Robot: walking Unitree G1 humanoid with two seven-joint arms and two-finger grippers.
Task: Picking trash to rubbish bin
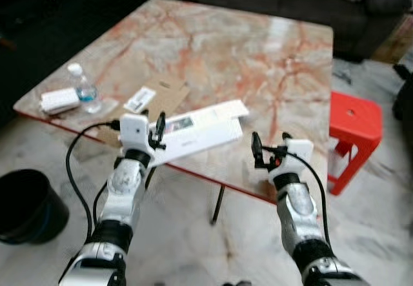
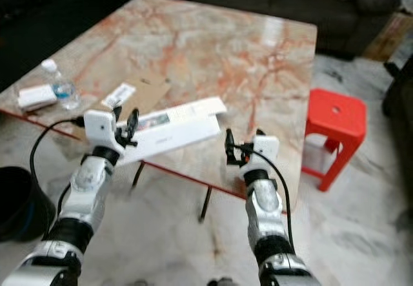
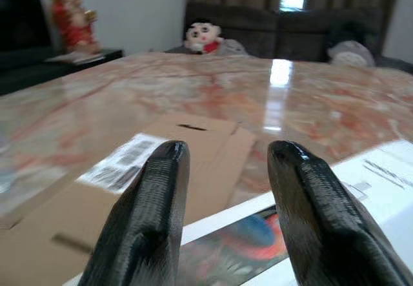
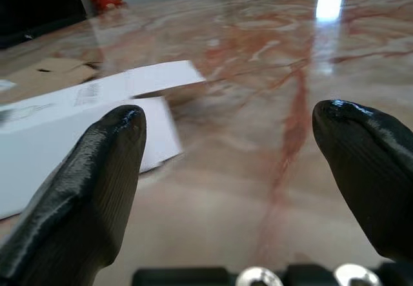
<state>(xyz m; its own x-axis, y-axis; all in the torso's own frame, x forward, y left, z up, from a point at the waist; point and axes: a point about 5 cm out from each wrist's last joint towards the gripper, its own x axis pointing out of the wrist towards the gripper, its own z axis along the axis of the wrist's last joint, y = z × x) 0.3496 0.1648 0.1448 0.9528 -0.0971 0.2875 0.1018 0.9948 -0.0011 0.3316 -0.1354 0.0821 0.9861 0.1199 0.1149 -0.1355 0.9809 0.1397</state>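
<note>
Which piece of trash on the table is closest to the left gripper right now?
The long white box at the table's near edge; the left gripper is at its end. The flattened brown cardboard lies behind it, and the water bottle stands off toward the table's left corner.

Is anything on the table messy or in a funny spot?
Yes. The long white box lies slanted at the near edge of the marble table, its flap open and one end poking past the rim by the left end effector. A flattened cardboard piece lies behind it. The water bottle stands upright.
</note>
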